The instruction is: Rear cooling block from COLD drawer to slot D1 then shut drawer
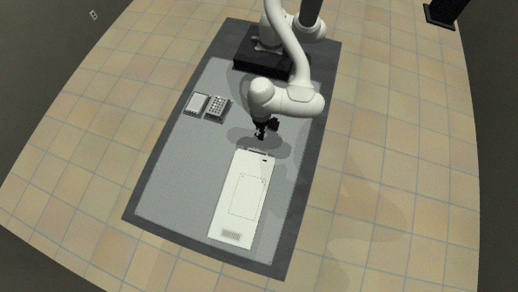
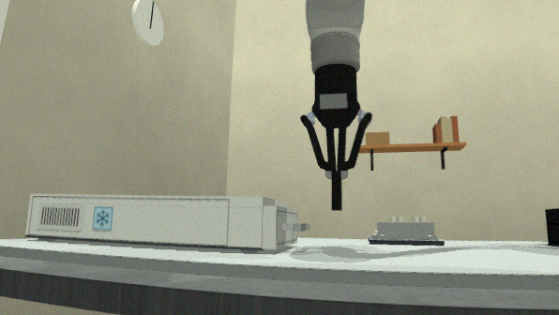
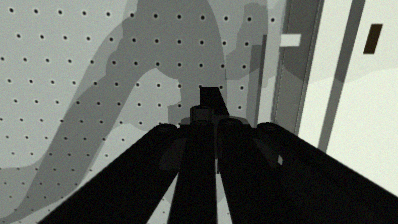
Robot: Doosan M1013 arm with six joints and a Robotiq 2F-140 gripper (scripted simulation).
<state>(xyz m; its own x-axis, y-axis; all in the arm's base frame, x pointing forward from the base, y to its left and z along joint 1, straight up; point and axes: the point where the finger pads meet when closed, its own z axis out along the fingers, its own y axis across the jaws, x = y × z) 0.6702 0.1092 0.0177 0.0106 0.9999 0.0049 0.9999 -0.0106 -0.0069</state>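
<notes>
You have COLD (image 2: 141, 220), a long white box with a snowflake label, lying flat with its drawer handle (image 2: 300, 227) sticking out, and the grey cooling block (image 2: 406, 231) seated flat with tubes upright.

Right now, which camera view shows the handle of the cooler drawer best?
The exterior view: the handle juts sideways from the cooler, seen in profile, with the shut end effector hanging above and beside it. The top view gives only a thin bar at the cooler's end. The wrist view catches a pale piece near its edge.
</notes>
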